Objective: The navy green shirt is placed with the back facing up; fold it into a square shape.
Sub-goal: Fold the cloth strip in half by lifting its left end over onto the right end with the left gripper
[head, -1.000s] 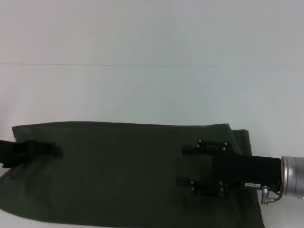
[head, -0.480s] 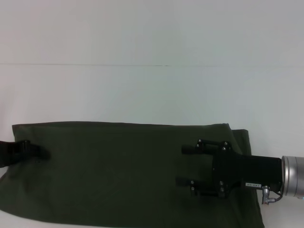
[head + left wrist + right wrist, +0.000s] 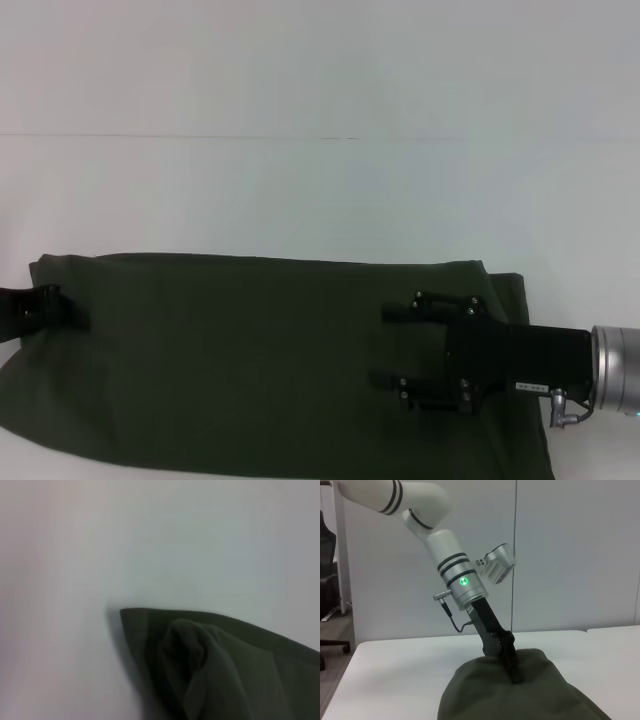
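The navy green shirt [image 3: 240, 360] lies plain side up as a long band across the near part of the white table [image 3: 300, 200]. My left gripper [image 3: 62, 307] is at the shirt's left end. Seen from the right wrist, that left gripper [image 3: 515, 674] looks shut and pressed into a raised mound of the shirt [image 3: 530, 697]. The left wrist view shows the shirt's bunched corner [image 3: 200, 650]. My right gripper [image 3: 382, 347] rests over the shirt's right part, open, its two fingers spread wide, nothing between them but flat cloth.
The table's seam [image 3: 200, 136] runs across the far part of the head view. In the right wrist view a black office chair [image 3: 327, 585] stands off the table, and grey wall panels [image 3: 570, 555] rise behind it.
My left gripper has drawn back a little to the left, still at the shirt's left edge. The shirt's left corner shifted slightly. The right gripper stayed put.
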Robot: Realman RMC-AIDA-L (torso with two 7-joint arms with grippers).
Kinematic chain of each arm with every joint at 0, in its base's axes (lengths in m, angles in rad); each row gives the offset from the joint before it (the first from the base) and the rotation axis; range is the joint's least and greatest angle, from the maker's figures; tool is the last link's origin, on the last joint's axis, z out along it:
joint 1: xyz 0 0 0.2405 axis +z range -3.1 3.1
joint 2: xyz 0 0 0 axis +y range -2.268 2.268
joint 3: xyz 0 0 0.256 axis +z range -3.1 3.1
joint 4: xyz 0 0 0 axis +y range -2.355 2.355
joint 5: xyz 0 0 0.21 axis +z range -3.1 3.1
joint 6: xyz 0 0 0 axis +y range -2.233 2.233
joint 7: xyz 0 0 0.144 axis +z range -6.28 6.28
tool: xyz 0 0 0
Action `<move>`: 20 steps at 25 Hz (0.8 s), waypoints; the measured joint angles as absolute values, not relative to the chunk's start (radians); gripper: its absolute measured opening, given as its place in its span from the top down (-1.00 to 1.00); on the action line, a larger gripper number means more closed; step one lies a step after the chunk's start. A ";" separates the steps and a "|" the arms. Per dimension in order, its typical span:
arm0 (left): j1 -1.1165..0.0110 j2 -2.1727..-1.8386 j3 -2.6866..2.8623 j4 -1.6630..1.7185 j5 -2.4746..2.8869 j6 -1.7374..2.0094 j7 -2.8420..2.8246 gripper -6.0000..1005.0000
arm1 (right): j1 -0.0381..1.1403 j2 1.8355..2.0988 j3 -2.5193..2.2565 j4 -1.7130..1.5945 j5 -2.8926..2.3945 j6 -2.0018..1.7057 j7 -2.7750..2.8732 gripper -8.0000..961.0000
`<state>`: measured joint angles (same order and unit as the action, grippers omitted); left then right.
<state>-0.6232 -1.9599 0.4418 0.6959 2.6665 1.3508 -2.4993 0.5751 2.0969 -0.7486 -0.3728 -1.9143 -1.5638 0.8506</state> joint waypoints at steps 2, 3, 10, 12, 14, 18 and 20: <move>-0.625 -1.959 0.441 0.696 2.665 1.351 -2.499 0.61 | 0.576 2.097 -0.749 -0.373 -1.914 -1.564 0.851 -0.56; -0.626 -1.959 0.440 0.697 2.665 1.351 -2.500 0.69 | 0.577 2.097 -0.749 -0.373 -1.914 -1.565 0.851 -0.56; -0.631 -1.952 0.437 0.732 2.621 1.431 -2.517 0.77 | 0.574 2.096 -0.741 -0.373 -1.914 -1.575 0.851 -0.56; -0.635 -1.946 0.435 0.740 2.607 1.465 -2.536 0.77 | 0.572 2.095 -0.741 -0.373 -1.914 -1.575 0.851 -0.56; -0.645 -1.939 0.434 0.742 2.605 1.496 -2.554 0.77 | 0.569 2.094 -0.740 -0.373 -1.914 -1.573 0.850 -0.56; -0.664 -1.934 0.434 0.745 2.601 1.548 -2.584 0.77 | 0.567 2.094 -0.743 -0.373 -1.915 -1.568 0.848 -0.56; -0.676 -1.933 0.434 0.745 2.590 1.577 -2.591 0.77 | 0.567 2.094 -0.745 -0.372 -1.917 -1.565 0.847 -0.56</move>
